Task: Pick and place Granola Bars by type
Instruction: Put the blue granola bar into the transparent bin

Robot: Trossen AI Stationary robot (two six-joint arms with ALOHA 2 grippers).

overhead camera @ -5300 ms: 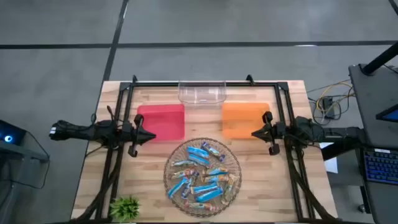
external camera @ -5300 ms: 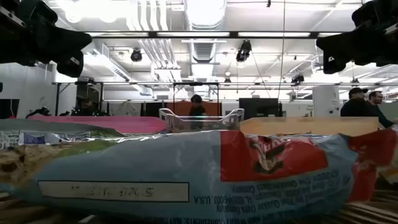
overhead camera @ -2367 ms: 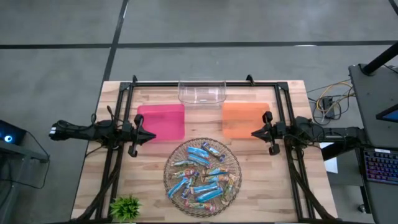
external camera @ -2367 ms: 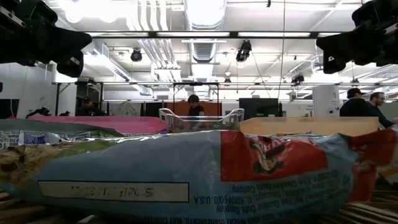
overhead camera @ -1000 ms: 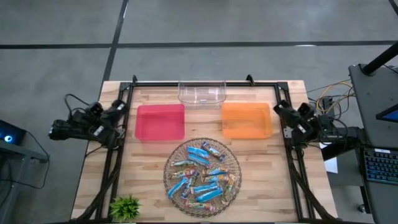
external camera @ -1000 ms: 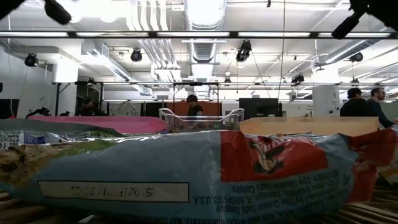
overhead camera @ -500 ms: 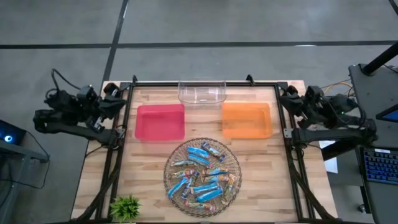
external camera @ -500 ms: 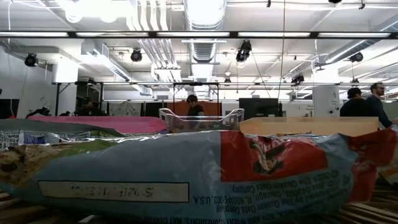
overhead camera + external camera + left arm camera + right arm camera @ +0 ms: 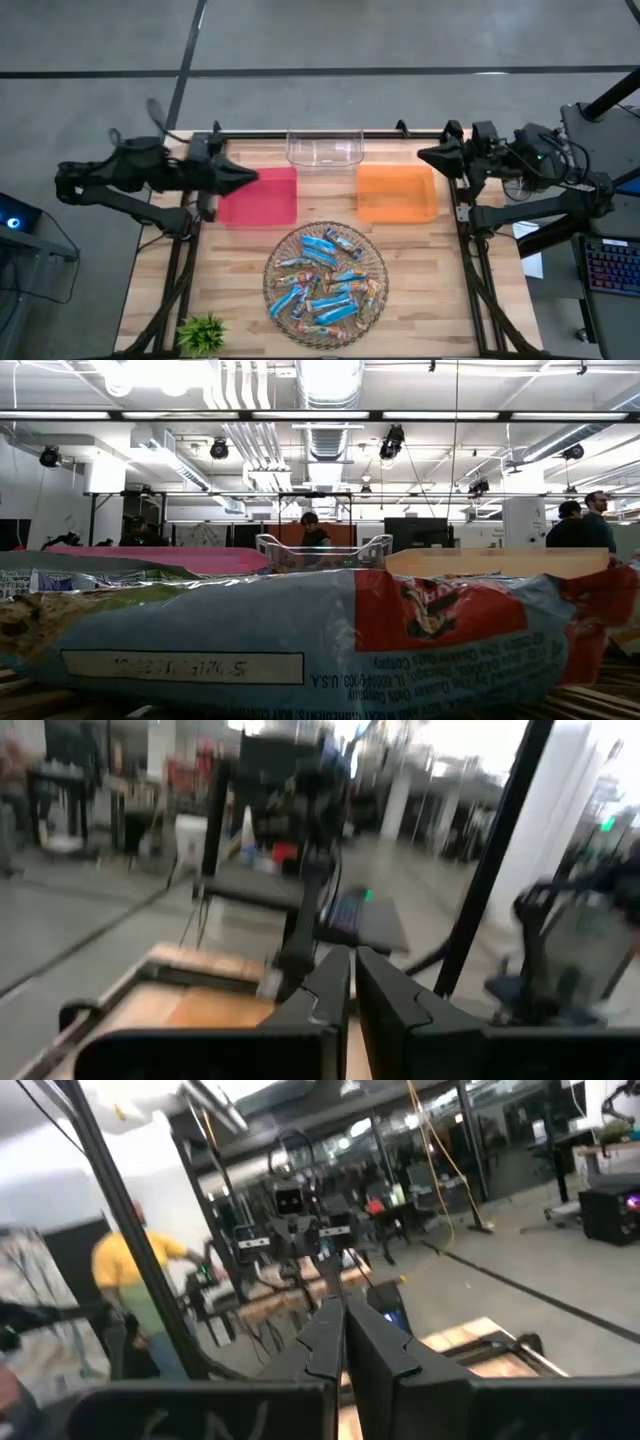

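Wooden planks make up the table, and from above I see the Granola Bars heaped in a round wire basket near the front edge, mostly bright blue wrappers with a few tan and reddish ones mixed in. Behind the basket sit a pink tray toward the left and an orange tray toward the right, with a clear plastic tub at the far edge between them. A small green plant stands at the front left corner. The left gripper reaches in over the pink tray's left edge, fingers pressed together with nothing between them. The right gripper hangs by the orange tray's far right corner, also pinched closed on nothing.

From table height, one blue and red wrapper fills the foreground, with the pink tray, the clear tub and the orange tray lined up behind it. People stand far back in the room.

Looking along the left wrist, the two dark fingers lie closed side by side, aimed across the orange tray toward the room, which is blurred.

Along the right wrist, the fingers are likewise closed together; beyond them stands a blurred person in a yellow top.
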